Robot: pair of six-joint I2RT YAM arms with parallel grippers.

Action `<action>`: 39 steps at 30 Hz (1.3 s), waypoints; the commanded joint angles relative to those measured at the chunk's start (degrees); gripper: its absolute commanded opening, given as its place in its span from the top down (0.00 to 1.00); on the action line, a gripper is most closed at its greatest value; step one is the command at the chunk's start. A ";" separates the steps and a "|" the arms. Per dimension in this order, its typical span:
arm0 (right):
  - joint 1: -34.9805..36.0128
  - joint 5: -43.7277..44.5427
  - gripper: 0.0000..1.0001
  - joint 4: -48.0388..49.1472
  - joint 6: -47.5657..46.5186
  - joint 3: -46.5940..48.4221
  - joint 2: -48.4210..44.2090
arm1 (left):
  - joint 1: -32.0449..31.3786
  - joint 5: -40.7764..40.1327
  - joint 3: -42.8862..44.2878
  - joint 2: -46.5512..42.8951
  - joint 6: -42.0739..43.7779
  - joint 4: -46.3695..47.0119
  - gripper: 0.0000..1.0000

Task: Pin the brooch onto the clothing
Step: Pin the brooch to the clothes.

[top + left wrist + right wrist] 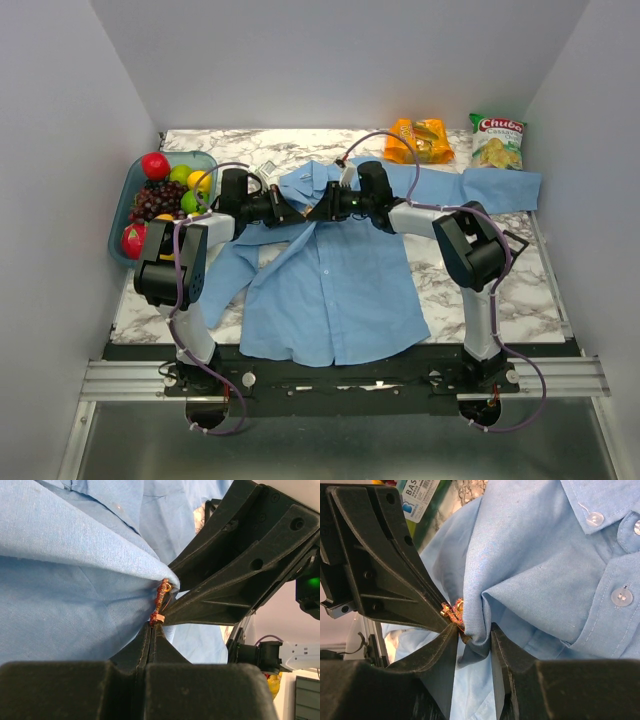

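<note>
Left arm (170, 262) and right arm (470, 250) are black with grey links, each trailing a lilac cable (385, 131). Left gripper (152, 626) and right gripper (474, 630) are matte black wedges.

On my feeds, a plain light blue shirt (330, 290) with pale white buttons (621, 596) lies on a table (530, 290) of white marble veined grey. The brooch (161, 601) glints orange-red flecked with gold; my left gripper (152, 626) and right gripper (474, 632) are matte black. The snack bag (420, 140) is orange, the chip bag (497, 140) green and white; the fruit bowl (120, 215) is teal.
</note>
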 commanded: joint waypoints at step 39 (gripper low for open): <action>-1.34 5.46 0.36 -1.26 -0.53 -2.25 -9.49 | -0.85 -5.17 3.16 -2.84 10.72 -13.47 1.00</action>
